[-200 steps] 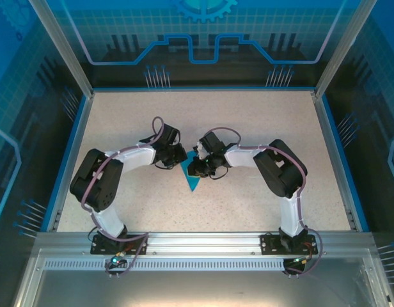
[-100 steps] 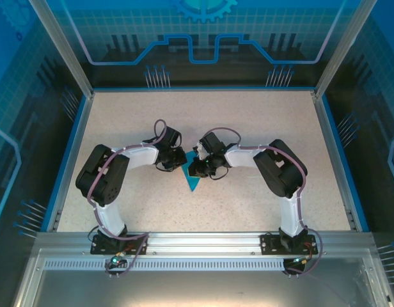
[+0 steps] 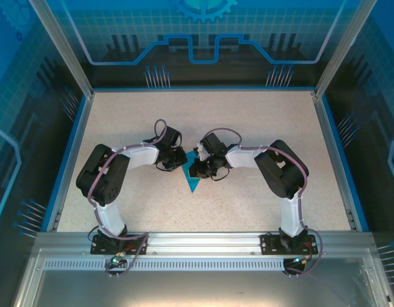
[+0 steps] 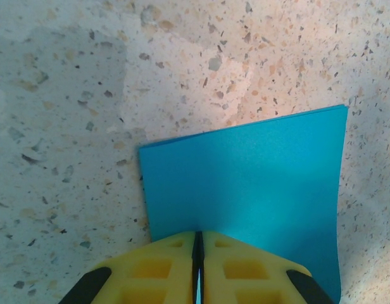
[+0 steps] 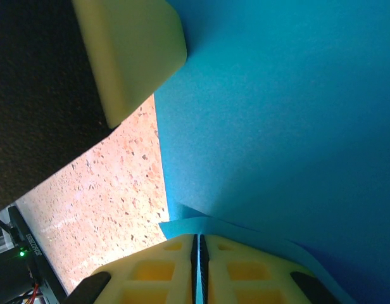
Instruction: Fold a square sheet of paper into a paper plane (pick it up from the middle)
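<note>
A: Where's the paper?

B: It's in the middle of the table point(image 3: 267, 128) in the top view, between the two wrists. The paper point(image 3: 194, 181) reads there as a teal wedge. Its point aims at the bottom of the frame and its wide end is tucked under the grippers.

A: And the left gripper?

B: The left gripper point(image 3: 181, 161) sits at the wedge's upper left. In its wrist view the yellow fingers point(image 4: 157, 263) are close together at bottom centre. A teal sliver shows in the slit between them, so they're still slightly open over the paper's near edge. From there the sheet spreads up and to the right as a smooth four-sided panel. Its top right corner is close to the right edge of the frame, and speckled table lies around it.

A: And the right one?

B: The right gripper point(image 3: 194, 170) is just beside the left, over the wide end. In its wrist view the fingers point(image 5: 245, 269) are closed at bottom centre on a thin lip of paper that curls up into them. The rest of the sheet takes up the right and upper part of that frame.

A: Anything else near it?

B: One pale yellow finger point(image 5: 128, 54) of the left gripper is at upper left, at the paper's left edge. I can't tell whether it touches. A strip of table shows at lower left.
</note>
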